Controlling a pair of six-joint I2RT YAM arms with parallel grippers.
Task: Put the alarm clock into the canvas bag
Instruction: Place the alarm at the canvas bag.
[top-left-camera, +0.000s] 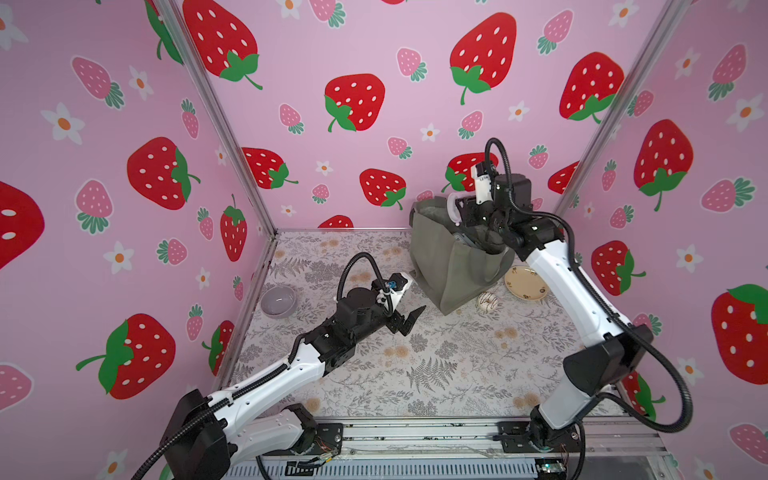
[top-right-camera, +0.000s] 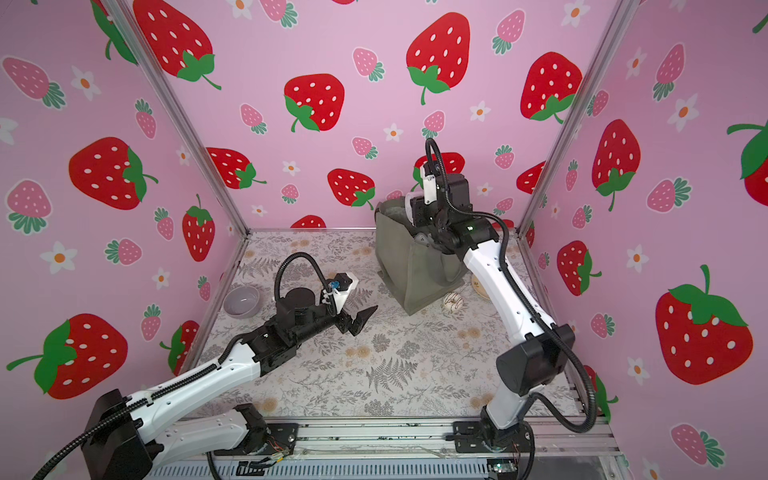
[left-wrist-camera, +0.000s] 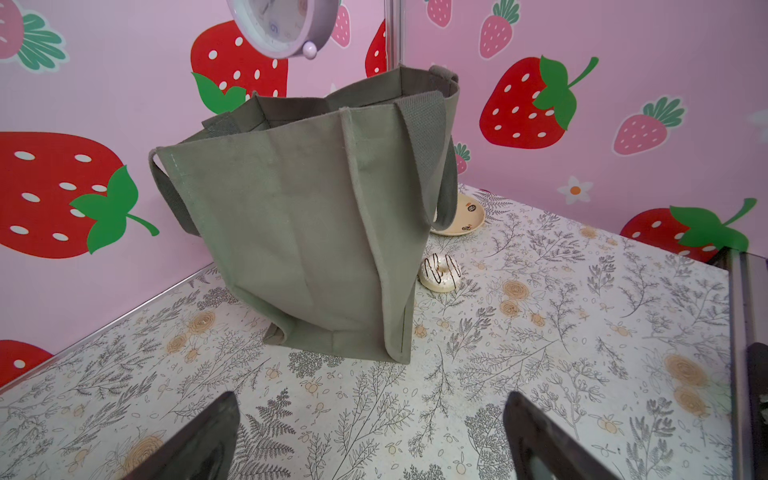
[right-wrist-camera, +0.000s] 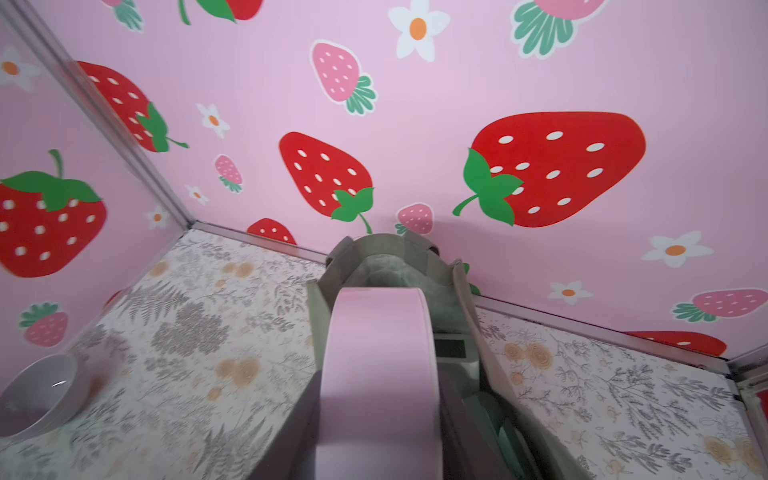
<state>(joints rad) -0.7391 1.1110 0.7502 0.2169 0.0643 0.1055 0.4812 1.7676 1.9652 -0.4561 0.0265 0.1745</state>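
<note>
Alarm clock (top-left-camera: 452, 210) clamped in right end effector (top-left-camera: 465, 212), above canvas bag (top-left-camera: 449, 270) mouth. Should lower centred before release; the soft rim may fold. Left end effector (top-left-camera: 412, 321) apart, empty, over table (top-left-camera: 415, 374).

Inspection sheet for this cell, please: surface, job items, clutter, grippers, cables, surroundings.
Surface: floral-print tabletop, no spills seen.
Job's things: canvas bag upright near the back wall, mouth open, handles hanging down; alarm clock held above the mouth, not yet inside.
Clutter: lilac bowl by the left wall; doughnut beside the bag's base; cream plate next to the bag.
Grippers: left gripper open, empty, over the table short of the bag; right gripper shut on the clock.
Cables: black hose looped on the left arm, another hose hanging off the right arm; neither snagged.
Surroundings: strawberry-print walls; metal rail in front.
</note>
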